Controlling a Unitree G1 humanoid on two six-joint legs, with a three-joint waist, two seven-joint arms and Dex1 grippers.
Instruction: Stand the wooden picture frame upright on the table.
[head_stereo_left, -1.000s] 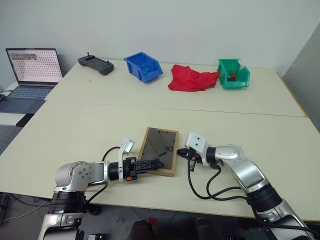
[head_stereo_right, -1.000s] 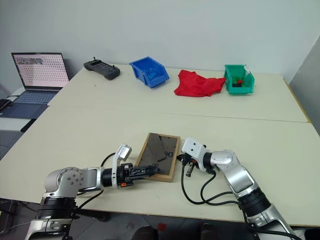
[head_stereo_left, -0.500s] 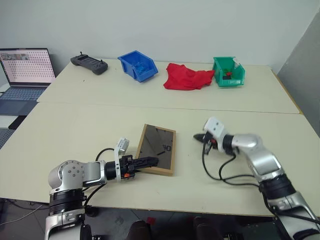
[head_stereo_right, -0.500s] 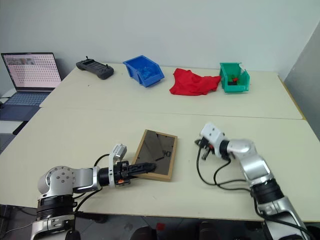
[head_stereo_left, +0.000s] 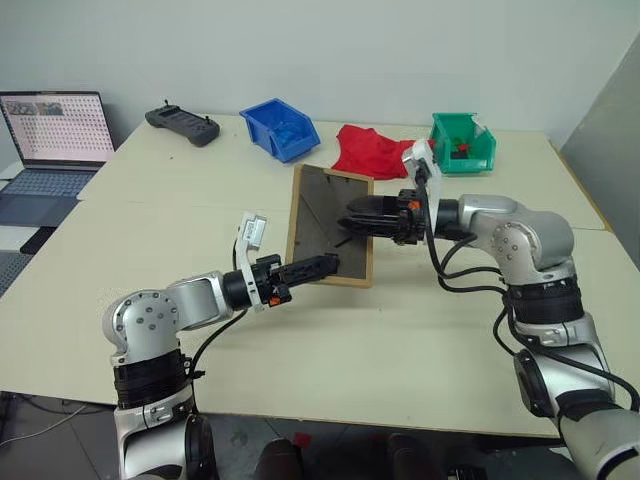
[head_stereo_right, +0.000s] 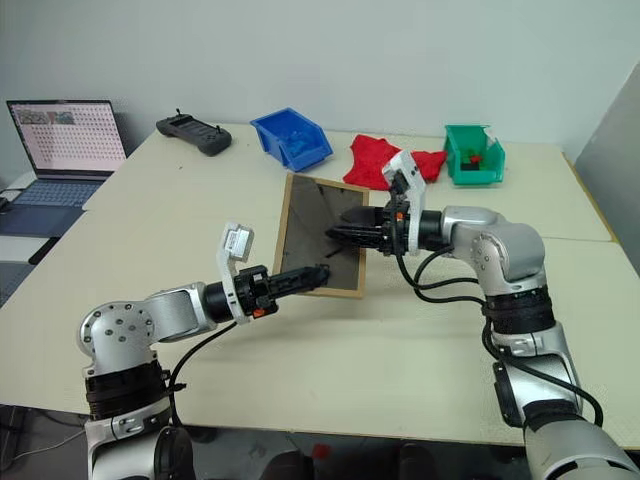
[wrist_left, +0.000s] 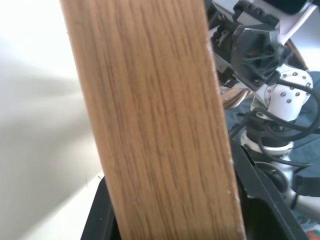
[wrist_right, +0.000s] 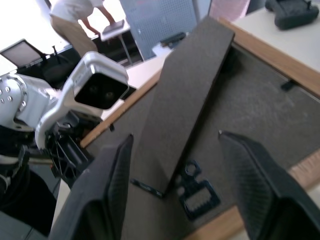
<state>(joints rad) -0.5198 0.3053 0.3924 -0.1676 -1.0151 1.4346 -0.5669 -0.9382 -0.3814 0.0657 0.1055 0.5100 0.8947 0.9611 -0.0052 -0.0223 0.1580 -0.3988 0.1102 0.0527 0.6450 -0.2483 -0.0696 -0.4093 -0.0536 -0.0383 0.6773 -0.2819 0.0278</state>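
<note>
The wooden picture frame is held nearly upright above the table, its dark grey back panel facing me. My left gripper is shut on the frame's lower wooden edge, and that light-wood edge runs between its fingers in the left wrist view. My right gripper reaches in from the right at the back panel and is open. In the right wrist view its fingers stand either side of the fold-out stand without pressing on it. The picture side is hidden.
Along the far half of the table lie a black controller, a blue bin, a red cloth and a green bin. A laptop sits on a side surface at far left. A person stands in the background.
The frame went from lying flat on the table to raised and upright in my left gripper. My right gripper rose, swung in to the frame's back and opened.
</note>
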